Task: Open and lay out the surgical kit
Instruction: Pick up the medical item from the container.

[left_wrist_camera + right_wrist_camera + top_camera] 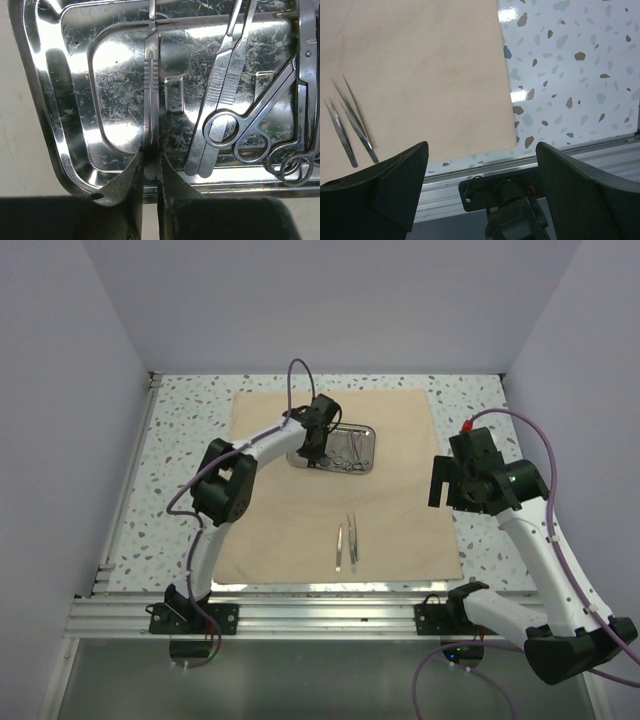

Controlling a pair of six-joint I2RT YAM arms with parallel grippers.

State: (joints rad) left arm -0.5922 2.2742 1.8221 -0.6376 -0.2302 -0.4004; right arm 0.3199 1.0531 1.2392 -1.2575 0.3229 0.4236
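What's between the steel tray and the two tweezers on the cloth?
Nothing but bare tan cloth. The top view shows a clear stretch from the steel tray down to the tweezers.

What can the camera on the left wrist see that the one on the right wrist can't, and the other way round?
Left wrist only: the shiny rectangular steel tray holding ring-handled steel scissors, and a slim steel scalpel handle pinched by the left gripper. Right wrist only: two slim steel tweezers, the speckled white table, the open right gripper. Both: the beige cloth wrap and each camera's own dark fingers.
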